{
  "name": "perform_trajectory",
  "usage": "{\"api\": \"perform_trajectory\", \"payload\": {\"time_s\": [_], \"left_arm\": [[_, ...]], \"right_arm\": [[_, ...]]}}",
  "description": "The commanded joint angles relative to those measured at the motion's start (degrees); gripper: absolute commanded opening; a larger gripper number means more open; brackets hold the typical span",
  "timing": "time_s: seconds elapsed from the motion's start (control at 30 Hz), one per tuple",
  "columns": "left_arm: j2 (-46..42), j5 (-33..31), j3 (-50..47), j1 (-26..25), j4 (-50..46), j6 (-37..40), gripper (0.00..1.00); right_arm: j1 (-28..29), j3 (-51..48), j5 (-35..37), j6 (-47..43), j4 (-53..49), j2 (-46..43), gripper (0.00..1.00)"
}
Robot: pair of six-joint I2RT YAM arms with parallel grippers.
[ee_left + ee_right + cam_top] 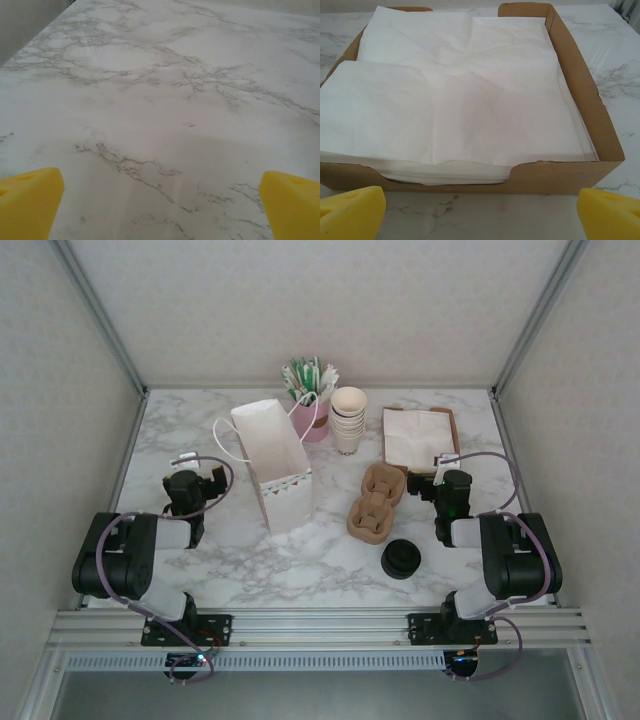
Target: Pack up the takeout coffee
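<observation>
Stack of loose black lids on the marble table (300, 570), near the cup carrier (375, 502) at its front right, not touching it. Right gripper (447, 485), just right of the carrier, fingers spread wide, faces the napkin tray (582, 85). Left gripper (192, 483), well left of the carrier beyond the paper bag (275, 465), equally wide.

On the marble surface (165, 100), a white paper bag (278, 465) stands open left of centre, a pink holder (316, 422) of sticks and stacked lidless cups (348, 420) sit behind, one two-cup pulp carrier lies right of centre, and napkins (460, 90) fill a cardboard tray (577, 75) on the right.
</observation>
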Motion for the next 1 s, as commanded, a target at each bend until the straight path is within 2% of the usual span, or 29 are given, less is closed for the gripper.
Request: {"api": "perform_trajectory", "payload": {"time_s": [0.0,0.17,0.27,0.33,0.37,0.4,0.47,0.57,0.7,0.83,0.9,0.97], "left_arm": [[-0.1,0.8,0.8,0.5,1.1,0.2,1.0],[-0.1,0.8,0.8,0.5,1.1,0.2,1.0],[-0.5,0.7,1.0,0.6,0.7,0.2,1.0],[-3.6,0.1,3.8,0.4,-5.9,0.2,1.0],[-5.7,-1.1,6.2,0.4,-12.1,-0.5,1.0],[-7.7,-4.1,10.1,0.4,-22.6,-2.4,1.0],[-10.3,-9.1,14.7,0.3,-31.6,-5.6,1.0],[-15.9,-10.7,13.8,0.3,-33.7,-7.7,1.0],[-26.9,-13.3,11.6,0.4,-39.9,-11.3,1.0],[-39.1,-18.1,13.0,0.6,-51.9,-18.4,1.0],[-45.7,-19.5,15.2,0.7,-61.7,-25.3,1.0],[-50.9,-19.1,17.7,0.7,-68.2,-29.8,1.0]], "right_arm": [[-0.3,0.5,-0.4,0.3,1.2,0.5,0.99],[-0.4,0.4,-0.4,0.3,1.2,0.5,0.99],[-0.3,1.8,-1.1,-0.1,-2.0,-0.8,0.99],[0.0,1.9,-1.2,-0.6,-5.8,-3.5,0.99],[0.0,4.1,-0.6,-0.5,-8.0,-4.6,0.99],[0.0,5.1,0.5,-0.2,-11.7,-6.5,0.99],[0.0,5.5,1.5,-0.3,-14.5,-9.5,0.99],[0.0,5.1,4.0,1.9,-17.7,-15.4,0.99],[0.0,9.9,5.7,6.3,-32.7,-23.3,0.99],[-0.1,12.7,9.0,15.9,-44.6,-30.2,0.99],[-0.4,15.8,15.7,27.0,-56.8,-34.1,0.99],[-0.8,18.3,14.7,29.2,-61.6,-36.7,0.99]]}}
